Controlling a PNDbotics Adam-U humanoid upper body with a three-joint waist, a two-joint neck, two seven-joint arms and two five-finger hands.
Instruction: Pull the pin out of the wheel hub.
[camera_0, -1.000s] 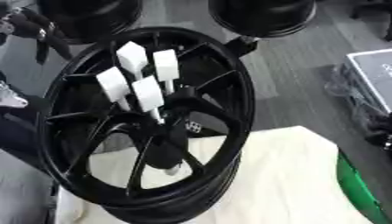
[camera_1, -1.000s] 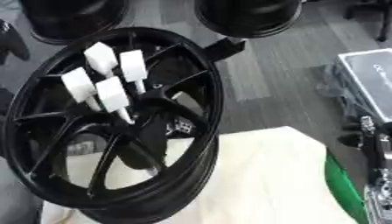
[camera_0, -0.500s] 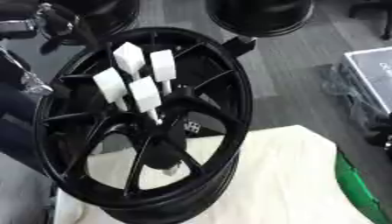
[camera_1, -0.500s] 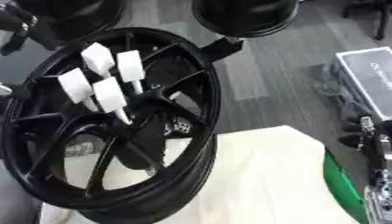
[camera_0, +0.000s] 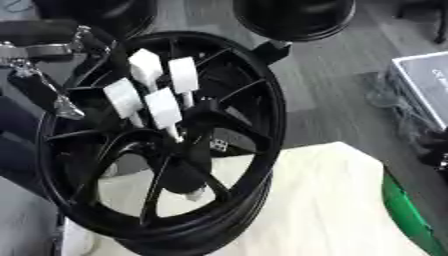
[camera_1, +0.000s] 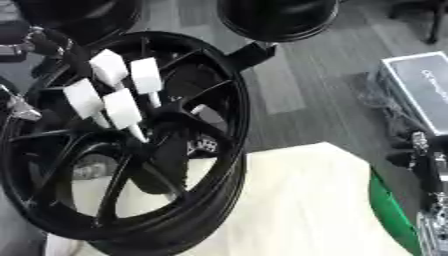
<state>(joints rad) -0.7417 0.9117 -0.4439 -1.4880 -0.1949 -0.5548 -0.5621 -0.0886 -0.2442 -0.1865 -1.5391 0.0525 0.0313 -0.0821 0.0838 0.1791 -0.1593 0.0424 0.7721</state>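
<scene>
The wheel (camera_0: 175, 150) is glossy black all over, spokes and rim alike. Four pins (camera_0: 162, 105) with white block heads stick out of it. The tabletop (camera_0: 324, 200) is cream with a green edge (camera_0: 407, 210). The floor (camera_0: 324, 85) is grey. The left hand (camera_0: 39, 75) is black and silver.

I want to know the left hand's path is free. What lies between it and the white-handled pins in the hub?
In the left eye view, the left hand is at the wheel's upper-left rim; only black spokes and open gaps separate it from the pins.
</scene>
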